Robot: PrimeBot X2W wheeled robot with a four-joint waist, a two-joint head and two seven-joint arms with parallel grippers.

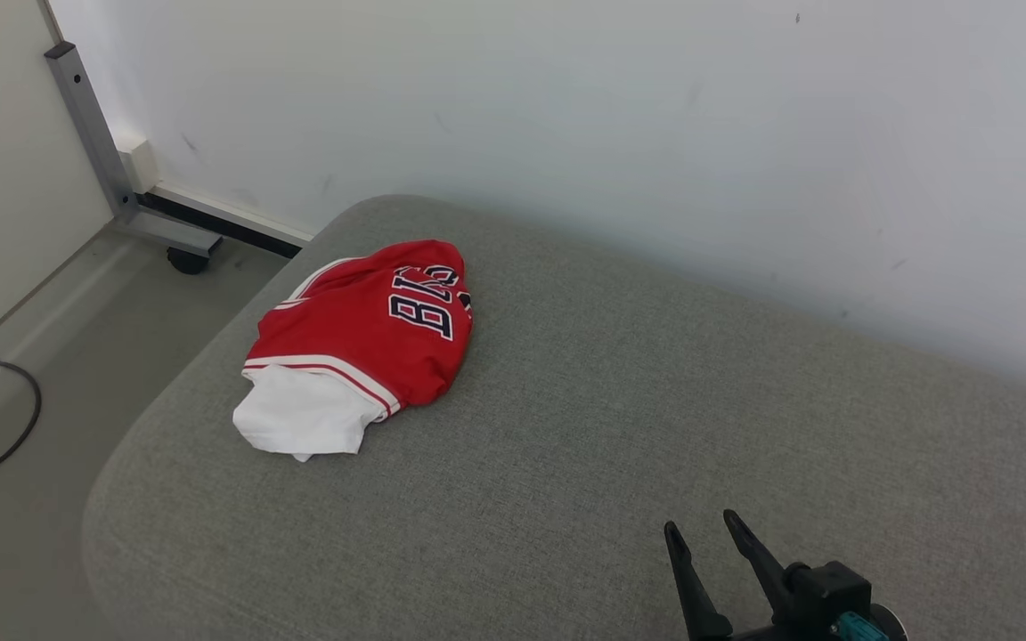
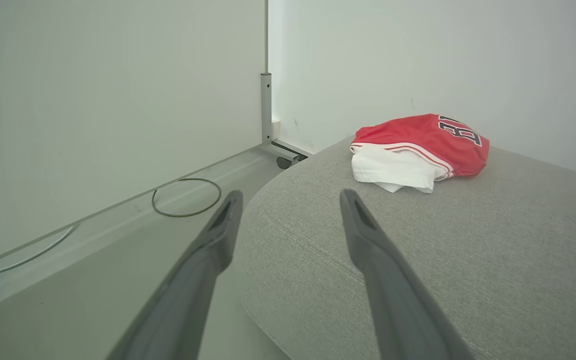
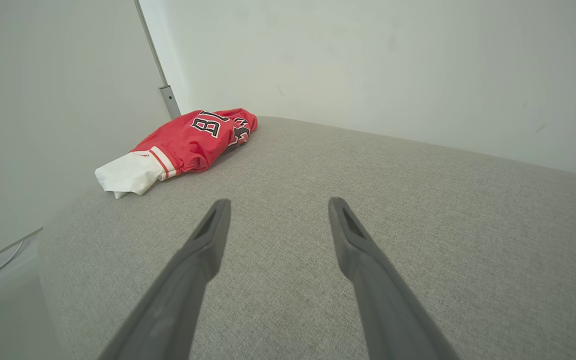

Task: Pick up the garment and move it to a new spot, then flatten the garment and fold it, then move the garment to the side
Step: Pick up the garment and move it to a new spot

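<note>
Garment long axis diagonal: white end toward cushion left edge, red end toward wall; bare cushion rightward; left gripper, right gripper splayed, empty

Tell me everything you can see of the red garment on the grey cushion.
The garment is red sportswear, smooth and slightly shiny, with dark white-edged lettering partly hidden in folds, and white-and-red striped trim. A white part pokes out at its near end. It is bunched in a rumpled heap, not flat or folded, lying near the far left corner of the grey fabric cushion. Only the cushion touches it; the open left gripper and right gripper are apart from it.
</note>
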